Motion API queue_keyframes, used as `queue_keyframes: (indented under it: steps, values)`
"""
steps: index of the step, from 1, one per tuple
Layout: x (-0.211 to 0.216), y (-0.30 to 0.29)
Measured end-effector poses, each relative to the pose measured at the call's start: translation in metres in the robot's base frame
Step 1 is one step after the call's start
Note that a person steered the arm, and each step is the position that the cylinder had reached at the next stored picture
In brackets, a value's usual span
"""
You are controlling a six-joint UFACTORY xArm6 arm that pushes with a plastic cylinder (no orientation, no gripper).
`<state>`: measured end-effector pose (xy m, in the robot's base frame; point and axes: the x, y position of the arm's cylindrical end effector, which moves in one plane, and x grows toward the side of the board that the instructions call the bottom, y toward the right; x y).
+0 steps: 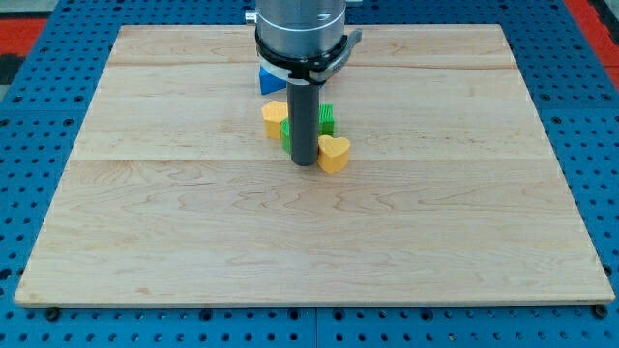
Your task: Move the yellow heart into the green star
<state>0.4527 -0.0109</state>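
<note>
The yellow heart (334, 153) lies near the board's middle, a little toward the view's top. My tip (303, 162) is down on the board, touching or nearly touching the heart's left side. The green star (325, 120) sits just above the heart and is mostly hidden behind the rod; a green edge also shows on the rod's left. A second yellow block (274, 119), its shape unclear, lies left of the rod.
A blue block (270, 79), partly hidden by the arm's grey body (301, 34), lies above the yellow block. The wooden board (309, 242) rests on a blue perforated table.
</note>
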Motion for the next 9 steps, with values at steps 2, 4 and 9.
queue_keyframes:
  steps: [2,4,9]
  values:
    - [0.001,-0.010]
    - [0.021,0.070]
    - [0.002,0.041]
